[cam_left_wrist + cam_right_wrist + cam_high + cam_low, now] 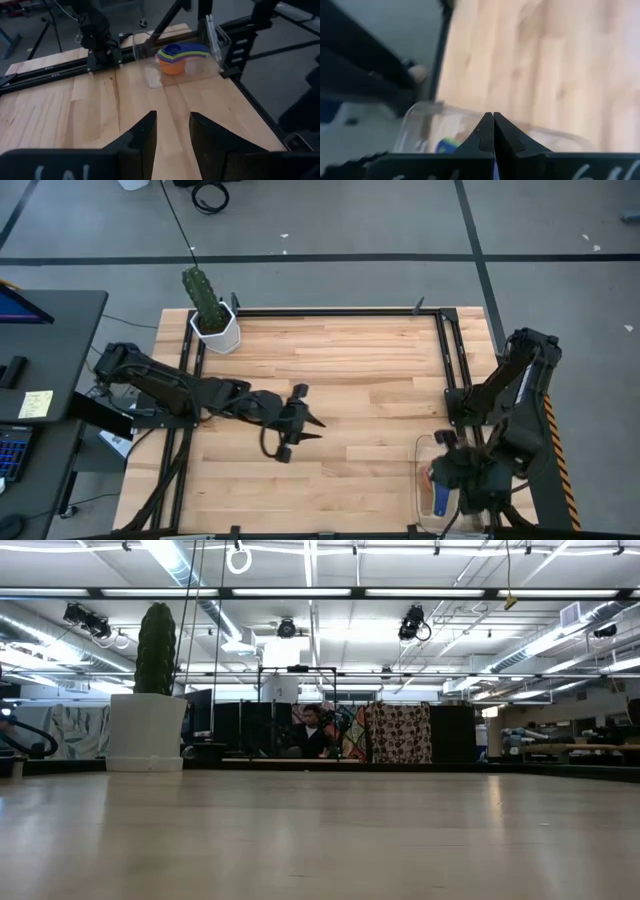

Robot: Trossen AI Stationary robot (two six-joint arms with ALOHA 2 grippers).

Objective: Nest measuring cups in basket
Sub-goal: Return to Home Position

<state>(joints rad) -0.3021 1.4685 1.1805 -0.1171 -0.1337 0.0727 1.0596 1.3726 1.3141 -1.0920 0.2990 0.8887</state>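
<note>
The counter carries the basket, the measuring cups nested inside it. The right pincer, closed tight on nothing, hangs well above the basket; the left pincer, moderately parted, waits well apart from it. Rising straight up, clear of the basket's wall, looks safest.

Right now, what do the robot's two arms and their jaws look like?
Both the left arm and right arm are dark, near-black, built of chunky jointed segments. A black cable loops beside the left wrist. Each arm's jaws are two flat dark wedges tapering to thin tips, and pale lettering marks the housing behind them in both wrist views.
</note>
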